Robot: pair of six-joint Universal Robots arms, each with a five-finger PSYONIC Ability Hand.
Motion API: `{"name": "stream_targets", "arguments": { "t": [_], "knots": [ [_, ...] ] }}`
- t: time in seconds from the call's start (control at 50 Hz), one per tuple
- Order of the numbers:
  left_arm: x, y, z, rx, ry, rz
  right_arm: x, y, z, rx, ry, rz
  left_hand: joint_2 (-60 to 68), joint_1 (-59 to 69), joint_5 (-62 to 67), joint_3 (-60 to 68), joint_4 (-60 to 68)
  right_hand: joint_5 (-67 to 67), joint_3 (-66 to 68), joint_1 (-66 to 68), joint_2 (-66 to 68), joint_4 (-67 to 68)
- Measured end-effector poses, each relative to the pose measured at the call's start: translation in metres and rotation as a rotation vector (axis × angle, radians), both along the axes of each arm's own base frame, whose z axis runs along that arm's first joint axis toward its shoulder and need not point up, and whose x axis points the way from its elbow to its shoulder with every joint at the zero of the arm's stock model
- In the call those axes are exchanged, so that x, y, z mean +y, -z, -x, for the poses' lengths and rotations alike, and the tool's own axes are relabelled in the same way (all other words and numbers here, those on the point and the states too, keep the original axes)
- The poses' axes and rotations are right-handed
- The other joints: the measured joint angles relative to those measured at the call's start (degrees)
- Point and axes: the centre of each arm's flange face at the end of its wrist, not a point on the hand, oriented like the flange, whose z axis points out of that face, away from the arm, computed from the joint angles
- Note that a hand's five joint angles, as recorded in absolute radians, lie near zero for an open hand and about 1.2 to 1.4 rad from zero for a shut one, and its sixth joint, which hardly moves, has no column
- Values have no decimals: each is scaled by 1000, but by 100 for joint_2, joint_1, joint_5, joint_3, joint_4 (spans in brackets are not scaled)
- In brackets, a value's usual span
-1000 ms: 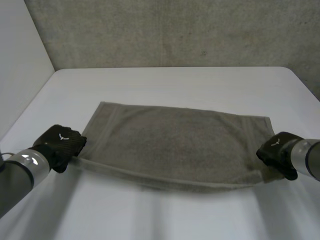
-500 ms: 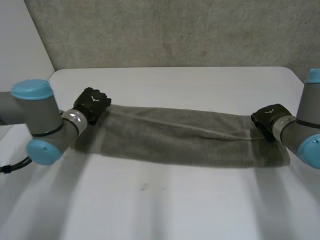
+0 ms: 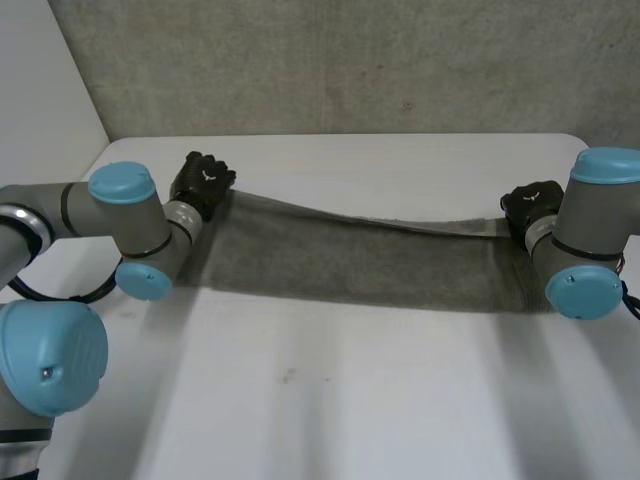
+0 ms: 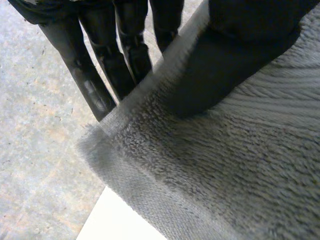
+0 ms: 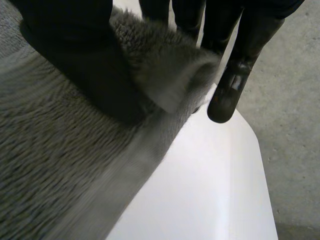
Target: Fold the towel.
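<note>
Towel (image 3: 370, 260) is now a long doubled band across the middle of the bench (image 3: 350, 410). A second ago it lay open and flat, with both robot hands at its near corners. Since then both have carried the near edge up and over towards the far edge, and in the last half second they went a bit further back and pulled it tighter.

My read: the first lengthwise fold is nearly done. The top edge isn't laid down or let go yet.

- Left robot hand (image 3: 203, 180): at the far left corner, clamped on it. Its wrist view shows the thumb on top and straight fingers (image 4: 92, 80) under the hem.
- Right robot hand (image 3: 528, 205): at the far right corner, same pinch, thumb pressing the pile onto the fingers (image 5: 235, 75) below.

The upper edge hangs in the air between the two robot hands and sags slightly mid-span. The lower layer rests on the bench. Likely next step is to lower it, line up the edges and release.
</note>
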Motion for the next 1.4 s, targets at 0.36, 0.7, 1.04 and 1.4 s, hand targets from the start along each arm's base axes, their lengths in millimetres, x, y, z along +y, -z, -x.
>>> {"name": "stream_targets", "arguments": {
  "t": [0.36, 0.7, 1.04, 1.4],
  "knots": [
    [24, -86, 4, 217, -7, -36, 12, -110, 3, -184, 6, 306, -4716, -4624, -4579, -4714, -4702, -3588, -4171, -3204, -3941, -4231],
    [108, -142, -56, 484, -110, -293, 81, -107, 30, -204, 8, 120, -4729, -4651, -4588, -4739, -4716, -3588, -4172, -3204, -3941, -4231],
    [175, -119, -88, 491, -95, -289, 88, -17, 53, -214, 2, -149, -4732, -4651, -4588, -4739, -4718, -2413, -2711, -2042, -2832, -2885],
    [182, -108, -88, 489, -74, -308, 65, 24, 60, -203, 2, -127, -4733, -4651, -4588, -4739, -4718, 541, 435, 906, 495, 264]
  ]
}}
